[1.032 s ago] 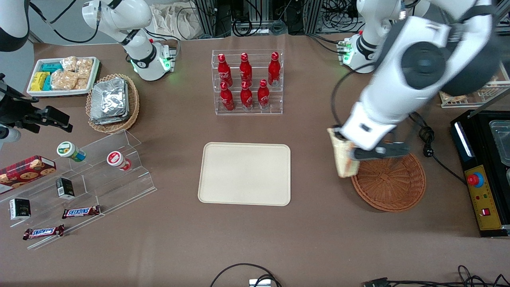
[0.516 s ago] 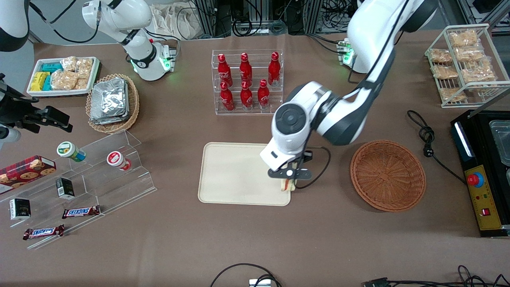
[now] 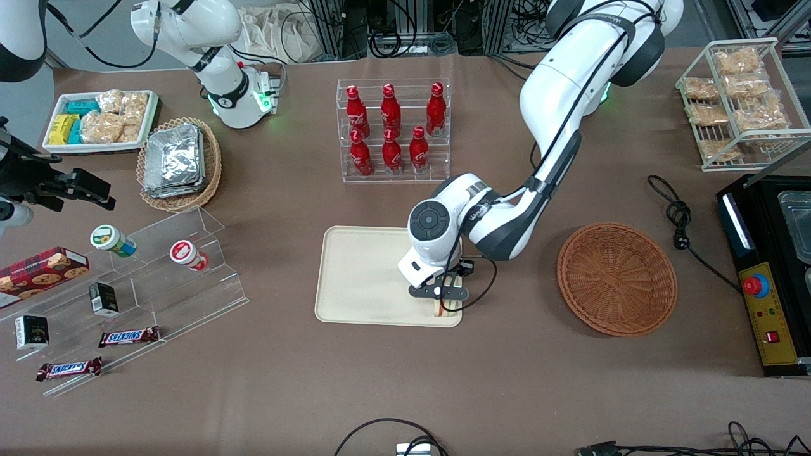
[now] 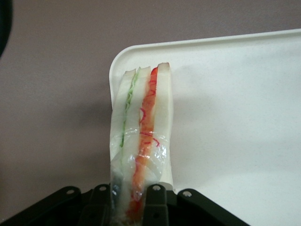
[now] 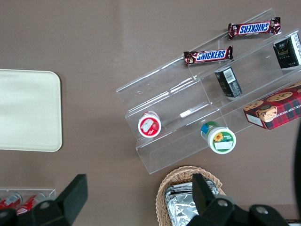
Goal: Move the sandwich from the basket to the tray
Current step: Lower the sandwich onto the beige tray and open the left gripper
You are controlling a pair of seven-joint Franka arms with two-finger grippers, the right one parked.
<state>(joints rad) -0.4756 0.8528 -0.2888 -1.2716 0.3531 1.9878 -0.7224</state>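
Tool: the left arm's tool (image 3: 442, 297) hangs over the tray's corner that lies nearest the front camera and nearest the basket; its 2 fingers (image 4: 153, 207) are closed tight on the sandwich.
Sandwich: the sandwich (image 4: 141, 141) stands on edge in the tool's grip, over the tray's corner; whether it touches the tray cannot be told.
Front view only: here the sandwich (image 3: 443, 306) is a small sliver under the arm, most of it hidden by the wrist; the tool's place over the whole surface is plain.
Left wrist view only: shows the clear wrap, 1 green and 1 orange-red filling layer between white bread slices, and the fingers pinching the wedge's end; the wedge's free end reaches close to the tray's rounded rim (image 4: 117, 61).
Tray: the cream tray (image 3: 367, 278) lies near the middle of the surface, otherwise bare; the right wrist view catches only 1 end of it (image 5: 28, 113).
Basket: the reddish-brown basket (image 3: 618, 278) sits beside the tray, toward the working arm's end of the surface, with nothing in it.
Bottle rack: a clear rack with 6 red bottles (image 3: 393, 130) stands farther from the front camera than the tray.
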